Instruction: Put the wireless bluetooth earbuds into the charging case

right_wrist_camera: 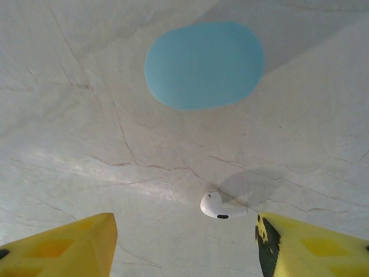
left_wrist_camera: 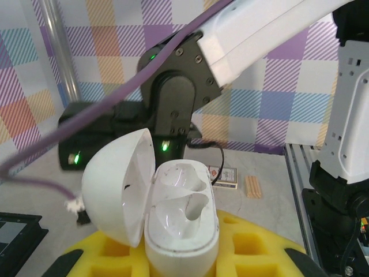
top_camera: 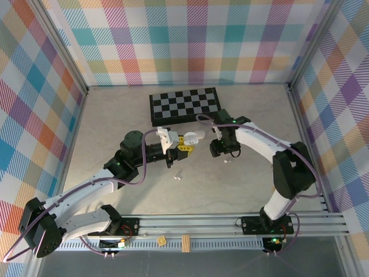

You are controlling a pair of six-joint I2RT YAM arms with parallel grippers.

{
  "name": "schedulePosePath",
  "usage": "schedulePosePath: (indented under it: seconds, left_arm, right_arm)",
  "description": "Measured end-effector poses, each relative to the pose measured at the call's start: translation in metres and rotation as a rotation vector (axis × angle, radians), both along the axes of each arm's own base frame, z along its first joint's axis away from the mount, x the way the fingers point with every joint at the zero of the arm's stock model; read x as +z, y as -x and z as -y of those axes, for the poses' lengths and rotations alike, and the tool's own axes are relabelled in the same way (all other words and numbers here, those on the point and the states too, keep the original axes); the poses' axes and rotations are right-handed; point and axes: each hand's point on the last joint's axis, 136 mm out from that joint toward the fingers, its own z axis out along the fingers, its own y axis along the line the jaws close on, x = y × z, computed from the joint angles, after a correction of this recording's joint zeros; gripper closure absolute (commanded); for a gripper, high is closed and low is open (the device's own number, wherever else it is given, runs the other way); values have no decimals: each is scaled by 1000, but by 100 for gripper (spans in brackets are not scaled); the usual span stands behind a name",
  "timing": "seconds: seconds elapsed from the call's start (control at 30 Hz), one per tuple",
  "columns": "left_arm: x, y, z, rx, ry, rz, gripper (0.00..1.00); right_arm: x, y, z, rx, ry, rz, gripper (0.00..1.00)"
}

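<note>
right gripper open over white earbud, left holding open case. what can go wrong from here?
1. The white earbud lies off-centre, close to one fingertip of the right gripper; closing may flick it rather than pinch it.
2. It is small, rounded and flat on the table, so it may be gripped skewed and miss a well of the open charging case.
3. The left gripper grips the case low down; a push could tilt it.

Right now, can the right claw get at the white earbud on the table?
Likely yes: the right claw hangs open above the white earbud, nothing between them; the blue case lies apart.
</note>
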Motion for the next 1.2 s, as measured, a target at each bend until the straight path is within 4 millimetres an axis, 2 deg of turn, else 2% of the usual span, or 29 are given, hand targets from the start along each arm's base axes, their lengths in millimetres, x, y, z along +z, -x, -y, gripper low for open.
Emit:
schedulePosePath:
  seconds: [0.23, 0.43, 0.6, 0.73, 0.97, 1.2]
  left_arm:
    - [2, 3, -1, -10, 3, 9, 99]
    - [5, 4, -2, -11, 7, 22, 99]
    - [6, 6, -3, -11, 9, 30, 99]
    - [5, 7, -5, -11, 8, 37, 99]
    - [5, 7, -5, -11, 6, 40, 99]
    - [5, 7, -5, -11, 5, 40, 99]
  right_arm:
    - [-23, 18, 6, 210, 295, -97, 47]
    - [-32, 19, 17, 322, 432, -160, 54]
    - [-32, 11, 14, 380, 466, -153, 53]
    - [-37, 13, 12, 419, 486, -173, 54]
    - [-48, 16, 15, 447, 515, -211, 64]
    - [-53, 15, 18, 462, 546, -219, 64]
